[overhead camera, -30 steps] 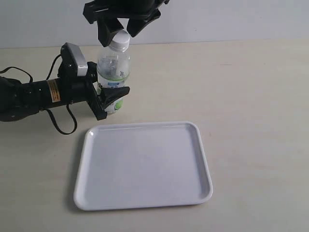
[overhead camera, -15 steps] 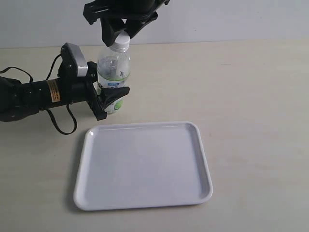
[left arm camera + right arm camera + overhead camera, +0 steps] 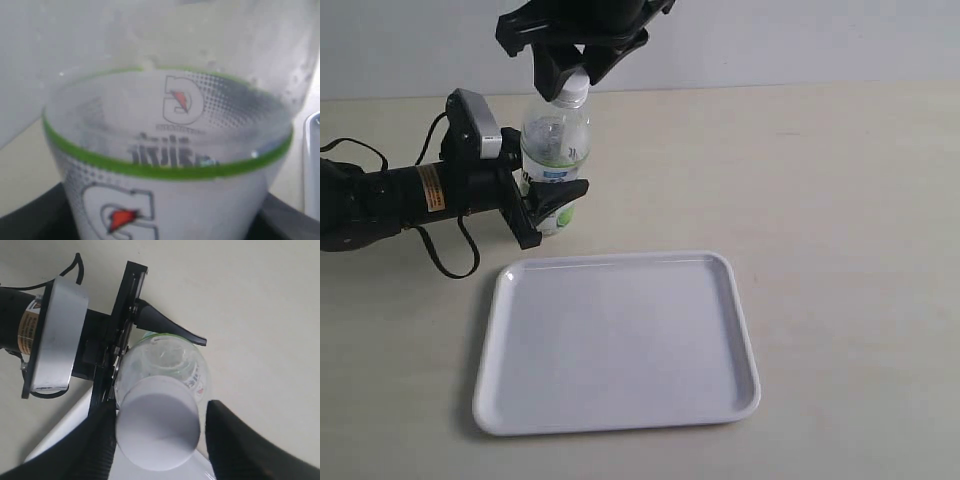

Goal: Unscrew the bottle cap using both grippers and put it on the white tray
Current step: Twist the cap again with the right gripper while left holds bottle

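The clear bottle (image 3: 555,150) stands upright on the table just behind the white tray (image 3: 620,340). My left gripper (image 3: 552,205) is shut on its labelled lower body; the label (image 3: 165,150) fills the left wrist view, with dark fingers (image 3: 30,215) at the edges. My right gripper (image 3: 572,85) hangs over the bottle from above, jaws astride the white bottle cap (image 3: 572,92). Seen in the right wrist view, the cap (image 3: 157,427) touches one finger (image 3: 100,440), and a narrow gap separates it from the other finger (image 3: 235,445).
The left arm, with its yellow label and cables (image 3: 430,190), lies along the table at the left. The left wrist camera housing (image 3: 55,335) sits close beside the bottle. The tray's back-left corner (image 3: 65,435) shows under the right gripper.
The right gripper's jaws have narrowed around the cap over the last second. The bottle, left gripper and tray have stayed still.
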You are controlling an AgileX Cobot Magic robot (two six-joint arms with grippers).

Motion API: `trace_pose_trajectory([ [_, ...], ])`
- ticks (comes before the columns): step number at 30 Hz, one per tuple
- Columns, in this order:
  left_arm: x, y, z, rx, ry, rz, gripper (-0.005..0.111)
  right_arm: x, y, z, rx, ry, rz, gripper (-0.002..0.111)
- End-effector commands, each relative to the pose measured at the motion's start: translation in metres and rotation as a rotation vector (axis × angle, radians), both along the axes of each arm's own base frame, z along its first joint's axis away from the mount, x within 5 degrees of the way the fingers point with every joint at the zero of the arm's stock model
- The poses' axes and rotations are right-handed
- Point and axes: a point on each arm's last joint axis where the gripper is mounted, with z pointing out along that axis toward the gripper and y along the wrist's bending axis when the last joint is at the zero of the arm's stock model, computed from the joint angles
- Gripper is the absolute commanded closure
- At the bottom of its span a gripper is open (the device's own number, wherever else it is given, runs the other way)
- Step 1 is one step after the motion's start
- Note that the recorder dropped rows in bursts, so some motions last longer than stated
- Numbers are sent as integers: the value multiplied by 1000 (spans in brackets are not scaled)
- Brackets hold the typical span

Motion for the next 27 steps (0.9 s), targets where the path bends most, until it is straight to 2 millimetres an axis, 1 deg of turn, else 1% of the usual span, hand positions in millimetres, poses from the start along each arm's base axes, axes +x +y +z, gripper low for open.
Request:
trace_pose_trajectory([
  [1,1,-1,6,-44,-24,-1,107,3,-2,1,-5,-19,-6,66],
  [2,1,-1,6,-44,-24,-1,107,3,-2,1,-4,-20,-7,74],
  [4,1,-1,6,-42,-23,0,107,3,-2,1,-4,-20,-7,84],
  [5,1,-1,6,-42,-23,0,107,3,-2,1,-4,-20,-7,87],
  [8,1,-1,6,-42,-23,0,107,3,-2,1,-3,-23,-5,88],
  [10,1,-1,6,-42,-23,0,107,3,-2,1,-29,-50,66,89],
  [12,1,-1,6,-45,-17,2,107,1,-2,0,-58,-66,146,101],
  [13,1,-1,6,-45,-17,2,107,1,-2,0,-69,-80,180,108],
  [18,1,-1,6,-45,-17,2,107,2,-2,1,-102,-138,287,108],
  [27,1,-1,6,-56,3,5,107,3,-1,1,-191,-268,555,108],
])
